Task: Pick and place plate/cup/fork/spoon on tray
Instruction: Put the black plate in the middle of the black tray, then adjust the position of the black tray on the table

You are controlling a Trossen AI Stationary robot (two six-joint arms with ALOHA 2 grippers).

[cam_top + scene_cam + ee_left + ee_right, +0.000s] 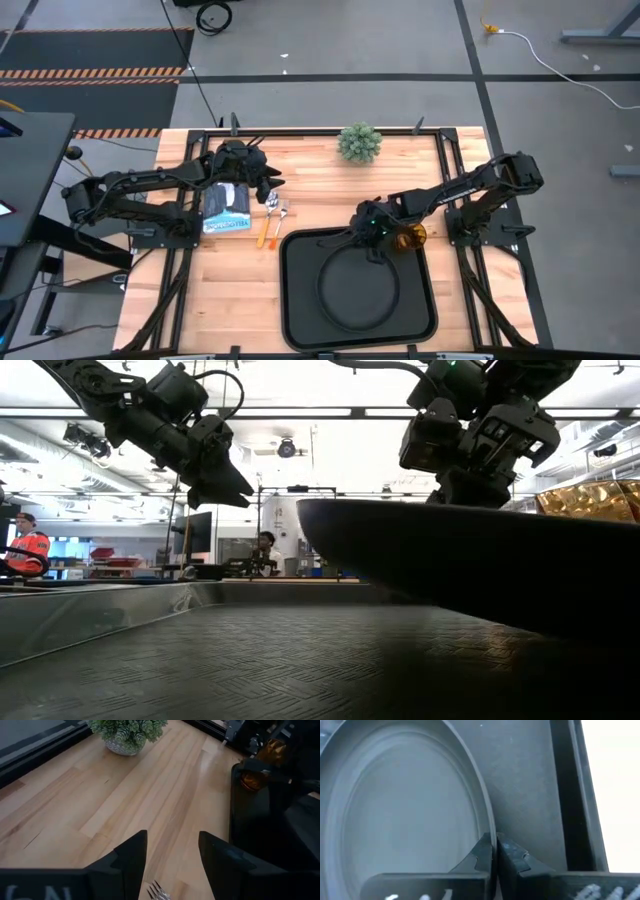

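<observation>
High view: we see the right tool point(372, 237) pinching the plate point(358, 290) rim over the tray point(296, 310); the cup point(408, 238) stands just beside it. The left tool point(270, 187), spread, hovers above the fork point(284, 211) and spoon point(267, 222); a plant point(359, 143) stands well apart.

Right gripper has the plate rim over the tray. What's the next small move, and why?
Probably lower the plate a touch, then open the right gripper. Its fingers are pinched shut on the plate's rim, and the low view shows the plate tilted up off the tray floor. The left gripper hangs open above the fork, likely next.
</observation>
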